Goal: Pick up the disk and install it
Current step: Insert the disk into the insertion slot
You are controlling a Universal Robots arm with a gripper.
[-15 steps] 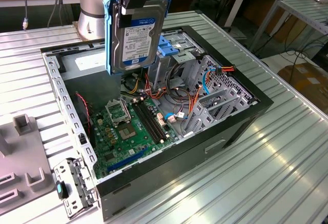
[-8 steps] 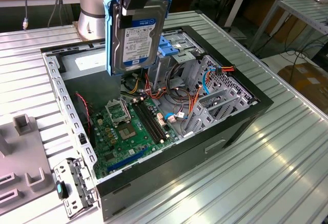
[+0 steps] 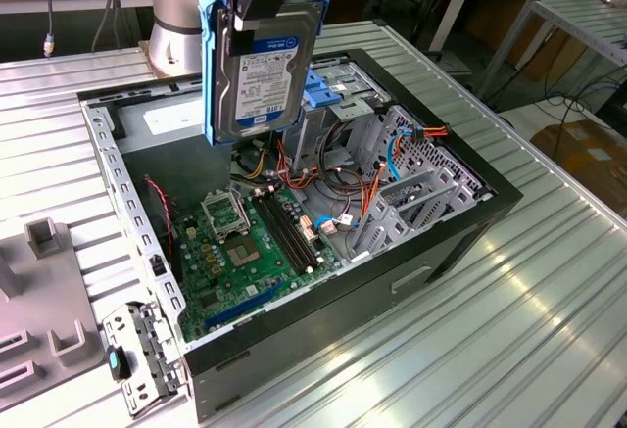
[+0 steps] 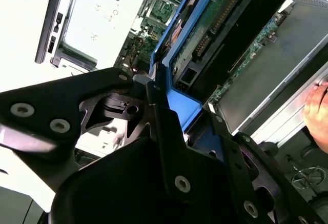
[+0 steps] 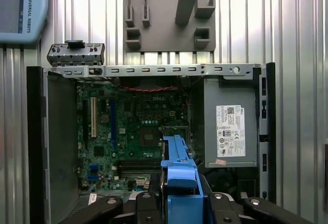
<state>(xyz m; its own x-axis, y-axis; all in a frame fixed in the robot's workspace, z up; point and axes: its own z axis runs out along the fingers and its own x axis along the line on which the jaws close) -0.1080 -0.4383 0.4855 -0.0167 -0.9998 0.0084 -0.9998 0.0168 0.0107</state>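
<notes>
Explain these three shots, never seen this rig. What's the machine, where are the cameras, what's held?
One robot arm stands at a ribbed metal table. The exterior view comes from a camera off the arm; both wrist views ride on the arm and look past its gripper. On the table lies an open computer case with its green circuit board showing. The gripper is shut on the disk, a silver drive in a blue frame, holding it in the air above the case. A person's hand shows in the second wrist view.
</notes>
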